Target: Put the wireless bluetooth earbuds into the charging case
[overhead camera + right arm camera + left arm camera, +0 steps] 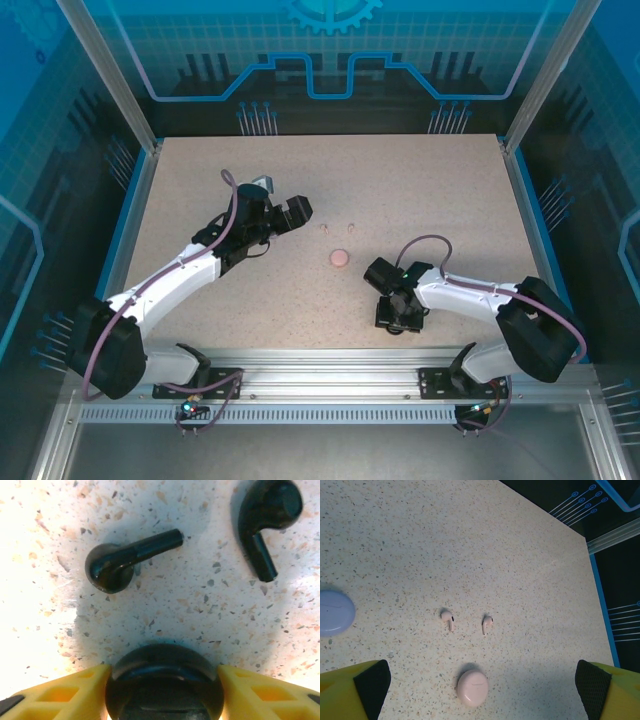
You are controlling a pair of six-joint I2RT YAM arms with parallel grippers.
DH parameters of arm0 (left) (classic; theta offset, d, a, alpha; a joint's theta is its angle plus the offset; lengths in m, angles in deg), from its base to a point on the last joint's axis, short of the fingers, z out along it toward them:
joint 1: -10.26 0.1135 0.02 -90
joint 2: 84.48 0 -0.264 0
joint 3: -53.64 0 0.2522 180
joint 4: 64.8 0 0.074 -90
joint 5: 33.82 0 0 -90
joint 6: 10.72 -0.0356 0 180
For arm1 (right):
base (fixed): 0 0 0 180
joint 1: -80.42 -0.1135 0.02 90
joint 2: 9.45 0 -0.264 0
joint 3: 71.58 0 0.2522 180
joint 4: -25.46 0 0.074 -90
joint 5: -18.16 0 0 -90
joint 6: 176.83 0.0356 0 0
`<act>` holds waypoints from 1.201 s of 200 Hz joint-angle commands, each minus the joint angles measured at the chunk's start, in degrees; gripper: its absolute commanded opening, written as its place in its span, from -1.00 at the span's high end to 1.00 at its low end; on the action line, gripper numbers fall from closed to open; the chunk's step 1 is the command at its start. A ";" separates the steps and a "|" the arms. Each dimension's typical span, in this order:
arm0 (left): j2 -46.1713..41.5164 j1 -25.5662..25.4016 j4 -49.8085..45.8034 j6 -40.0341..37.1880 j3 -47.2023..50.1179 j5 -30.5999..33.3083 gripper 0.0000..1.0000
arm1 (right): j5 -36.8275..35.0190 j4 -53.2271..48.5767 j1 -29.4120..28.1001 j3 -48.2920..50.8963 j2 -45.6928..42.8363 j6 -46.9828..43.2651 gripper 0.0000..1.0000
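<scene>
The right gripper stands low over the table with its yellow fingers flanking the black case. Both fingers appear to touch the case wall, but whether the grip is firm cannot be told. The two black earbuds lie loose on the table just beyond the case, apart from each other and from it. Hazard: the case wall is round, so an off-centre pinch can squirt it forward into the earbuds and scatter them. Whether the lid is open cannot be told from the wrist view.

The left gripper holds nothing; its jaws are wide apart above the pink set. The pink earbuds lie side by side near the pink case, which looks closed. Any attempt to insert before the lid is raised is likely to push the light case across the table. A pale lavender case lies well off to one side. Hazard: the earbuds are tiny and rounded, so a slightly misplaced pinch can flick one away.
</scene>
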 commanded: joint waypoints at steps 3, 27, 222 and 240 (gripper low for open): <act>-0.67 -0.45 0.39 0.12 -1.46 0.72 -0.98 | 0.92 -2.04 -1.41 0.78 -0.40 -0.20 -0.03; -0.72 -0.39 0.28 -0.12 -0.75 1.31 -0.97 | 0.39 -2.65 -2.78 -0.95 -0.25 -1.03 0.04; -16.80 10.09 9.71 10.61 27.08 -7.16 -0.98 | 11.96 -1.43 -0.98 -51.73 37.45 -8.33 0.06; -17.75 10.09 14.63 11.97 30.39 -8.45 -0.98 | 13.02 -1.10 0.30 -54.71 38.53 -7.02 0.06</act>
